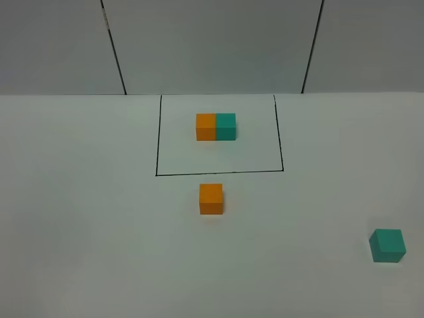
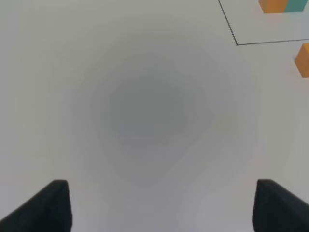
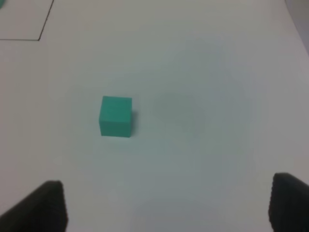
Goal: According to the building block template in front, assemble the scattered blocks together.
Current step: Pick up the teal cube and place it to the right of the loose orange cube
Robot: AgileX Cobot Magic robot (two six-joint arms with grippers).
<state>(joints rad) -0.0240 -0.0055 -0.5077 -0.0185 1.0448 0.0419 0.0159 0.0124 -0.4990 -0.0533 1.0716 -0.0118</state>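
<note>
The template [image 1: 216, 126], an orange cube joined to a teal cube, sits inside a black drawn rectangle at the table's far middle; its edge shows in the left wrist view [image 2: 284, 5]. A loose orange cube [image 1: 211, 199] lies just in front of the rectangle and shows at the frame edge in the left wrist view [image 2: 303, 60]. A loose teal cube [image 1: 387, 245] lies at the near right and shows in the right wrist view [image 3: 116, 117]. My left gripper [image 2: 159, 208] is open and empty above bare table. My right gripper [image 3: 166, 205] is open and empty, short of the teal cube. Neither arm shows in the exterior view.
The white table [image 1: 93, 218] meets a grey panelled wall [image 1: 212, 46] at the back. The black rectangle line [image 1: 218, 173] runs between the template and the orange cube.
</note>
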